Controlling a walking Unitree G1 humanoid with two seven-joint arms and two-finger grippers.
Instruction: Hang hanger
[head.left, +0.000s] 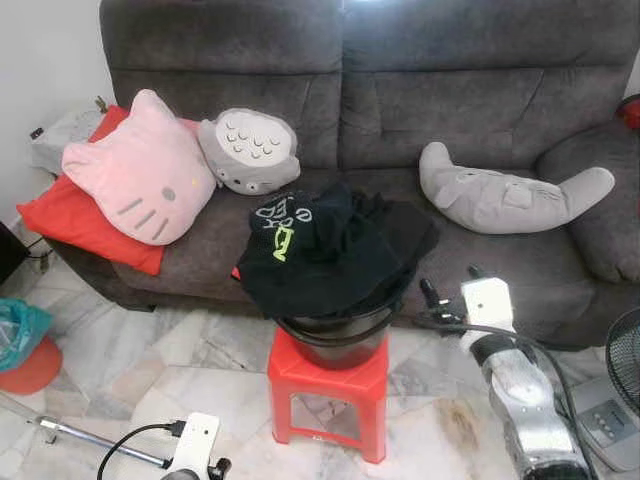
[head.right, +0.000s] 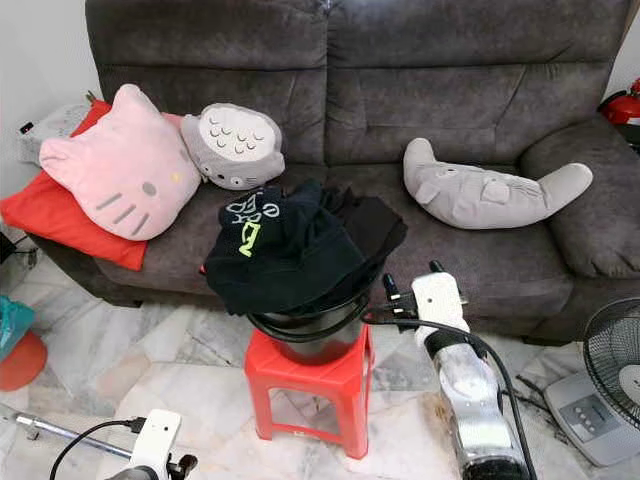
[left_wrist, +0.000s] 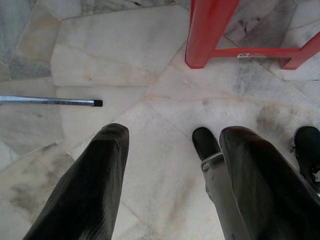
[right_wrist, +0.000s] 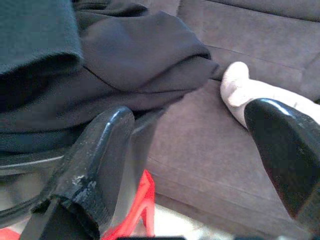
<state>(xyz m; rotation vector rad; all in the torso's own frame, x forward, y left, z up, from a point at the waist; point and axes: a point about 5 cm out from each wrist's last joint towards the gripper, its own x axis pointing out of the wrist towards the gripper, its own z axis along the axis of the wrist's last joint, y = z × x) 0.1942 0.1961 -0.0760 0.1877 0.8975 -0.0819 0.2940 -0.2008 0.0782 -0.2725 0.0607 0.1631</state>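
Nearest the robot, the left gripper (left_wrist: 170, 165) hangs low over the marble floor (left_wrist: 150, 75), its two black fingers (left_wrist: 90, 185) spread apart with bare tile between them; a thin metal rod (left_wrist: 47, 101) lies on the floor beyond, and a leg of the red stool (left_wrist: 207, 30) stands further on. The right gripper (right_wrist: 200, 150) is raised beside the stool, fingers wide apart and holding nothing, one fingertip close against the side of the black bucket (head.left: 335, 335) (whether it touches the bucket I cannot tell). The bucket sits on the red stool and is heaped with dark clothes (head.left: 325, 250), one black piece showing pale green print. No hanger can be made out in the heap or on the floor, so its place cannot be told. Behind stands a grey sofa (head.left: 440, 100) with a pink cat-face cushion (head.left: 140, 180) on a red cushion (head.left: 70, 215), a grey round plush (head.left: 250, 150), and a long grey plush (head.left: 505, 195). A fan (head.right: 615, 365) stands at the right edge.
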